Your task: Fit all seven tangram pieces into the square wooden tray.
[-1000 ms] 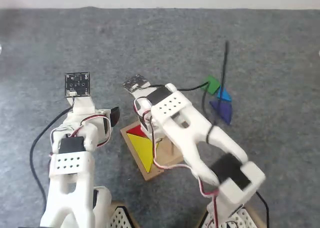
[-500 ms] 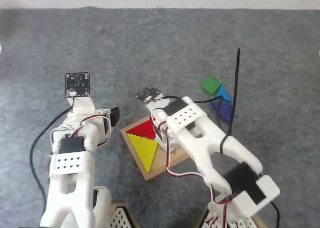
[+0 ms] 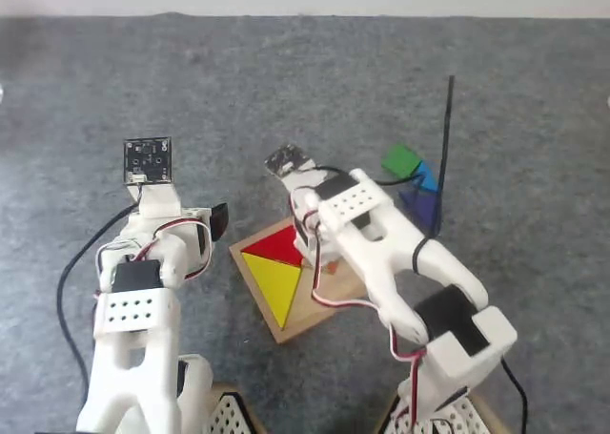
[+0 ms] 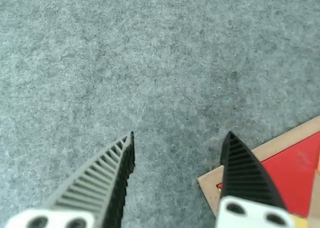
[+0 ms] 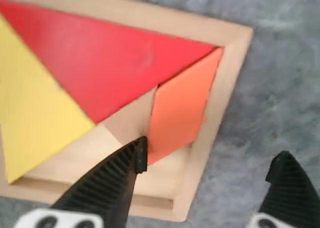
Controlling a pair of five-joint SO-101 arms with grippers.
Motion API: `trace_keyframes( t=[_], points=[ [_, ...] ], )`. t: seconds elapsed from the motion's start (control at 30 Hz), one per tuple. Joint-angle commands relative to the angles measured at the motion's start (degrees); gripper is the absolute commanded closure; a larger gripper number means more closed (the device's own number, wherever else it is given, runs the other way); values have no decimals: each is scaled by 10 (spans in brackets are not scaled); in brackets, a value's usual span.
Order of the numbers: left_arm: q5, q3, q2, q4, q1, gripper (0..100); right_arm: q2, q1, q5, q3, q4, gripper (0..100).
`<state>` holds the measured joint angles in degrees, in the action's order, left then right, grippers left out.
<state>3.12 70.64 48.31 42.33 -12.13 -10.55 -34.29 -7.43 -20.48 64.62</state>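
The grey bench carries the square wooden tray beneath the right hand, which is spread wide and empty. Inside lie the yellow triangle and red triangle, with the orange piece beside the red, near one fingertip. The left hand, also wide open and empty, sits by the tray's corner. The green piece, blue piece and purple piece cluster beyond the right hand.

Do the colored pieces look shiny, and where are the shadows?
Right wrist view: no glare on the red triangle or orange piece; thin shadow along the tray wall. High view: soft shadow under the right arm. Left wrist view: carpet evenly lit.
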Motion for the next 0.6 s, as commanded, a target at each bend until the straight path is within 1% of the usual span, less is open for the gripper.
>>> trace_keyframes(
  t=[0.0, 0.07, 0.17, 0.23, 0.33, 0.43, 0.5, 0.57],
  points=[
    [3, -8, 15, -10, -4, 727, -4, 35, 1, 45, -13, 633],
    [3, -8, 15, -10, -4, 727, 7, 41, -6, 55, -3, 633],
    [3, -8, 15, -10, -4, 727, 51, 44, -8, 87, 44, 633],
    [3, -7, 15, -10, -4, 727, 102, 44, -12, 109, 80, 633],
    [3, -7, 15, -10, -4, 727, 193, 51, -41, 129, 124, 633],
    [3, -7, 15, -10, -4, 727, 258, 103, -64, 128, 139, 633],
    [-4, -7, 15, -10, -4, 727, 252, 160, -82, 124, 133, 632],
    [-7, -7, 15, -10, -1, 727, 212, 198, -124, 120, 96, 631]
  ],
)
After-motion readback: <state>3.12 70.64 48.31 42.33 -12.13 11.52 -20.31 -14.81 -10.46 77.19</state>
